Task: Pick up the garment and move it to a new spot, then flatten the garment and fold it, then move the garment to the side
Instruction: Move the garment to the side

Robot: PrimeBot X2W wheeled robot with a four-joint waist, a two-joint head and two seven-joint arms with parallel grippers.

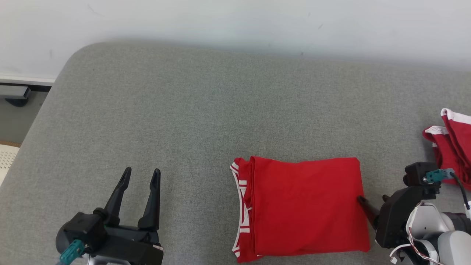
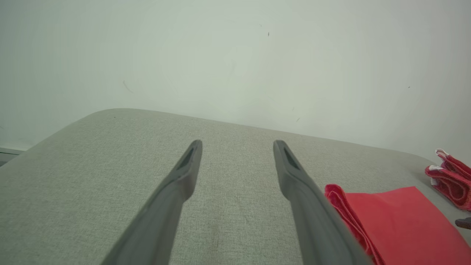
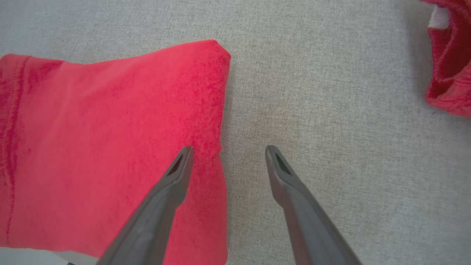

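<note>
Garment [image 1: 309, 206]: red, folded to a flat rectangle, lying on grey counter [image 1: 184, 121], front-right of centre in head view. Long axis runs L–R across that view. Layered end w/ white-striped trim faces robot's left; smooth fold faces right. Top face plain red knit, soft-looking, faint ripples, no big creases. Corners squarish, far-right one crisp.

Counter top is a woven grey cloth, fine weave, matte, w/ a rounded far-left corner. Pale wall [image 1: 235, 22] behind it.

Right pincer [image 1: 373, 200]: open, gripping nothing. I see it sitting at garment's right fold, about mid-edge. In right wrist view one dark finger lies over the red edge, the other over bare grey cloth. Can't tell if the tip touches the fabric.

Left pincer [image 1: 142, 171]: open, empty, over bare counter well left of garment, fingers pointing toward the wall. Fingers long, dark, tapering, w/ a slot near each tip.

Second red garment [image 1: 454, 140]: bunched, white bands, far right edge of counter, apart from the folded one.
</note>
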